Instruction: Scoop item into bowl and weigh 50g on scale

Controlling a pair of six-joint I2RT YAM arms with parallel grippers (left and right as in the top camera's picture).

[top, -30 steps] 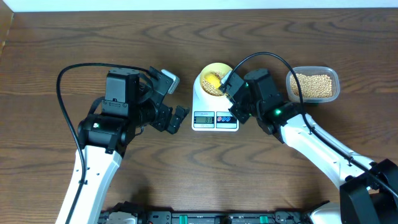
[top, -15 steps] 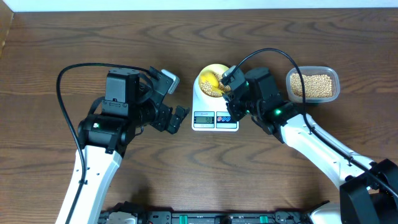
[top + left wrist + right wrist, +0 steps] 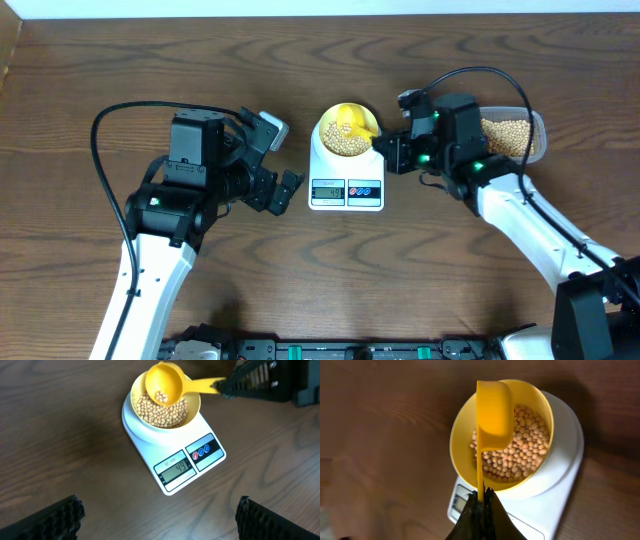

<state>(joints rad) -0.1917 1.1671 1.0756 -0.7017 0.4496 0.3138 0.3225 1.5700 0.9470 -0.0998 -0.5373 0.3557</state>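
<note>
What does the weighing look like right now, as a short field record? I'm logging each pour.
bowl: on scale, part-filled with beans
scoop: tilted over bowl, few beans inside
right gripper: shut on scoop handle
left gripper: open, empty, apart from scale
display: looks like 49
tub: holds beans, partly hidden by right arm

Bowl [image 3: 194,405] of beans [image 3: 162,411] on scale [image 3: 150,452], yellow scoop [image 3: 164,382] over it

Dark wooden table [image 3: 80,60] under white scale [image 3: 346,190] and, seemingly, half-hidden clear tub [image 3: 541,135]
</note>
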